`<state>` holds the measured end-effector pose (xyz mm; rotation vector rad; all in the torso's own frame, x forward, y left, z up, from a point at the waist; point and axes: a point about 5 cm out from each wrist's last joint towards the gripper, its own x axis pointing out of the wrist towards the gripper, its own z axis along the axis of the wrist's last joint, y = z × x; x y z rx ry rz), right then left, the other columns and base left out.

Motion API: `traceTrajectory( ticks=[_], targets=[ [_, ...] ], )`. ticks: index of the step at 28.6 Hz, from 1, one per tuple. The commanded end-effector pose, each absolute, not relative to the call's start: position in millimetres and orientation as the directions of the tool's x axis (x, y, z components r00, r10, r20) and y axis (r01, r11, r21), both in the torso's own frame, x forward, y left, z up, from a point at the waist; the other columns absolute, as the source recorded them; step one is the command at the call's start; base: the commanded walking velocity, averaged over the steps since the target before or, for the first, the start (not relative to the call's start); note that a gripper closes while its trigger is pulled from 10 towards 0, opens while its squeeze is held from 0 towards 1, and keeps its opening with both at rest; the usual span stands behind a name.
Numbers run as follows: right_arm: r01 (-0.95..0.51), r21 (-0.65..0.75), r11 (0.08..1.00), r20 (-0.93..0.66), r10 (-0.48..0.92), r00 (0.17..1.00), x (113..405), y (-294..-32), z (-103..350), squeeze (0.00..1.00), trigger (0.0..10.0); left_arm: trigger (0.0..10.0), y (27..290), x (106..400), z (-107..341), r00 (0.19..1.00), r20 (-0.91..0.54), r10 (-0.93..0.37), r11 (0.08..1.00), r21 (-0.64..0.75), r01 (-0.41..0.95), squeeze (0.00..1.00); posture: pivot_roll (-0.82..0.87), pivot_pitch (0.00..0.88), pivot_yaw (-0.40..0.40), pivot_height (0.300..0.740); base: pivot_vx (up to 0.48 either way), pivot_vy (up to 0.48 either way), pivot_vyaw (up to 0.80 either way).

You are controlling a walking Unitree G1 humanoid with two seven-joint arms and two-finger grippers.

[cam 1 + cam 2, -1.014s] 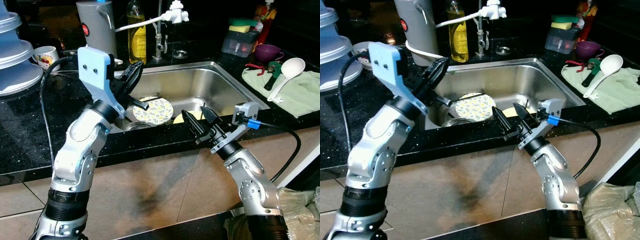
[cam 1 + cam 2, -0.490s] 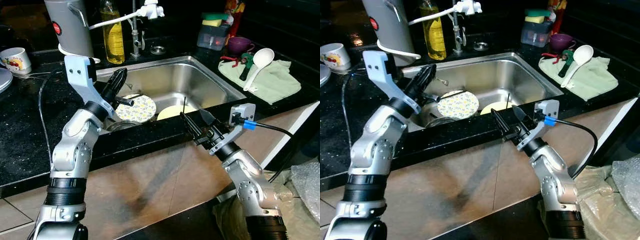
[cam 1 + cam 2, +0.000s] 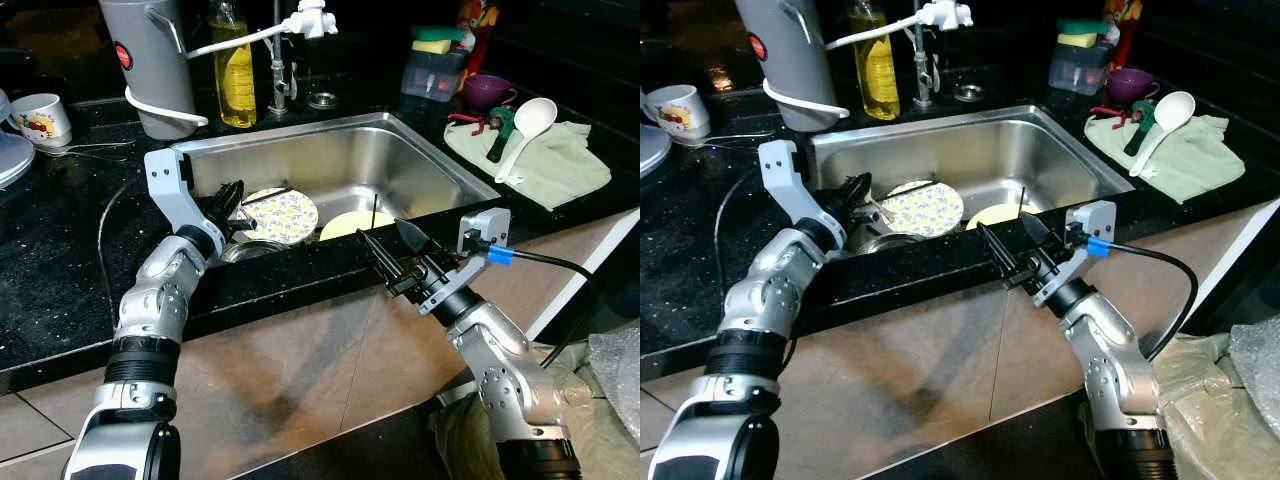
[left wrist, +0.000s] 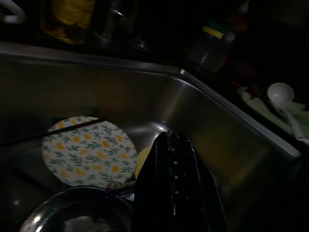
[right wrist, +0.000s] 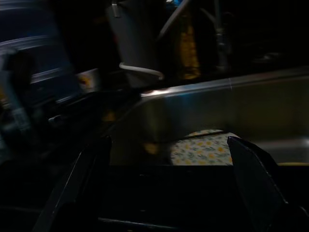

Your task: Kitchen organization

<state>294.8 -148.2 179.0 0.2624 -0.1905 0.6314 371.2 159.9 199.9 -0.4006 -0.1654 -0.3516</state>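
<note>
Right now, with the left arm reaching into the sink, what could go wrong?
The shut left gripper sits low beside the floral plate, which leans on a metal bowl; a nudge could slide or chip it. The open right gripper hovers at the counter edge and might knock it.

- Sink (image 3: 440,165) set in the counter (image 3: 50,250), tap (image 3: 280,60) behind it.
- Plate (image 3: 283,214) and bowl (image 3: 250,250) in the sink's left part.
- Kettle (image 3: 150,60) and bottle (image 3: 232,65) behind the sink; cup (image 3: 40,115) far left.
- Cloth (image 3: 560,165) right of the sink, ladle (image 3: 525,125) on it.
</note>
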Motion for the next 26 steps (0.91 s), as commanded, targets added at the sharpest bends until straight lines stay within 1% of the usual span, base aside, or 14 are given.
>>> traceTrajectory(
  ticks=[1,4,6,7,8,9,10,11,19,20,21,22,24,26],
  targets=[
    [-0.639,0.176,0.749,0.255,0.592,0.764,290.8,-144.6,180.8,0.00,10.0,10.0,157.8,372.3,202.3,0.915,0.252,-0.314,0.845,-0.366,0.390,0.00,-0.01,0.000,-0.016,0.740,0.000,0.000,0.00],
    [-0.653,0.171,0.737,0.255,0.607,0.752,289.5,-143.3,181.4,0.00,10.0,10.0,156.9,372.7,202.2,0.913,0.255,-0.320,0.842,-0.366,0.397,0.00,-0.01,0.000,-0.017,0.740,0.000,0.000,0.00],
    [-0.693,0.148,0.705,0.244,0.653,0.717,285.3,-138.5,181.1,0.00,10.0,10.0,156.1,373.3,202.2,0.908,0.261,-0.328,0.834,-0.371,0.408,0.00,-0.01,0.000,-0.015,0.740,0.000,0.000,0.00],
    [-0.714,0.139,0.686,0.236,0.678,0.696,282.8,-135.6,180.6,0.00,10.0,10.0,155.9,373.5,202.0,0.906,0.263,-0.331,0.831,-0.374,0.412,0.04,-0.01,0.000,-0.015,0.740,0.000,0.000,0.00],
    [-0.732,0.134,0.668,0.231,0.697,0.679,280.6,-133.0,180.2,0.00,10.0,10.0,156.0,373.9,201.8,0.905,0.264,-0.333,0.830,-0.375,0.414,0.62,-0.01,0.000,-0.015,0.740,0.000,0.000,0.00],
    [-0.732,0.134,0.668,0.231,0.697,0.679,280.6,-133.0,180.2,0.00,10.0,10.0,156.0,373.9,201.8,0.905,0.264,-0.333,0.830,-0.375,0.414,0.62,-0.01,0.000,-0.015,0.740,0.000,0.000,0.00],
    [-0.746,0.130,0.653,0.227,0.713,0.663,278.8,-130.6,179.7,0.00,10.0,10.0,156.2,374.0,201.5,0.905,0.265,-0.333,0.828,-0.376,0.415,0.93,-0.01,0.000,-0.014,0.740,0.000,0.000,0.00],
    [-0.754,0.125,0.645,0.220,0.723,0.654,277.9,-128.8,178.7,0.00,10.0,10.0,156.6,374.0,200.9,0.905,0.263,-0.333,0.829,-0.375,0.414,1.00,-0.01,0.000,-0.013,0.740,0.000,0.000,0.00],
    [-0.746,0.117,0.656,0.207,0.718,0.664,280.1,-127.1,176.7,0.00,10.0,10.0,163.7,371.3,193.0,0.923,0.246,-0.295,0.853,-0.368,0.371,1.00,0.00,0.000,-0.014,0.740,0.000,0.000,0.00],
    [-0.739,0.119,0.663,0.209,0.711,0.671,281.3,-128.2,177.2,0.00,10.0,10.0,166.2,368.7,194.1,0.925,0.256,-0.281,0.866,-0.348,0.359,0.00,0.00,0.000,-0.015,0.740,0.000,0.000,0.00],
    [-0.739,0.119,0.663,0.209,0.711,0.671,281.3,-128.2,177.2,0.00,10.0,10.0,166.2,368.7,194.1,0.925,0.256,-0.281,0.866,-0.348,0.359,0.00,0.00,0.000,-0.015,0.740,0.000,0.000,0.00],
    [-0.736,0.119,0.666,0.210,0.708,0.675,281.8,-128.8,177.5,0.00,10.0,10.0,169.6,365.5,198.4,0.923,0.278,-0.267,0.886,-0.306,0.349,0.00,0.00,0.000,-0.015,0.740,0.000,0.000,0.00],
    [-0.735,0.119,0.668,0.210,0.706,0.676,282.0,-129.0,177.6,0.00,10.0,10.0,172.3,363.6,201.6,0.922,0.291,-0.255,0.899,-0.279,0.337,0.00,0.01,0.000,-0.014,0.740,0.000,0.000,0.00],
    [-0.729,0.119,0.674,0.211,0.700,0.682,282.9,-129.4,177.6,0.00,10.0,10.0,179.8,358.9,209.1,0.925,0.316,-0.211,0.934,-0.215,0.286,0.00,0.01,0.000,-0.015,0.740,0.000,0.000,0.00]
  ],
)
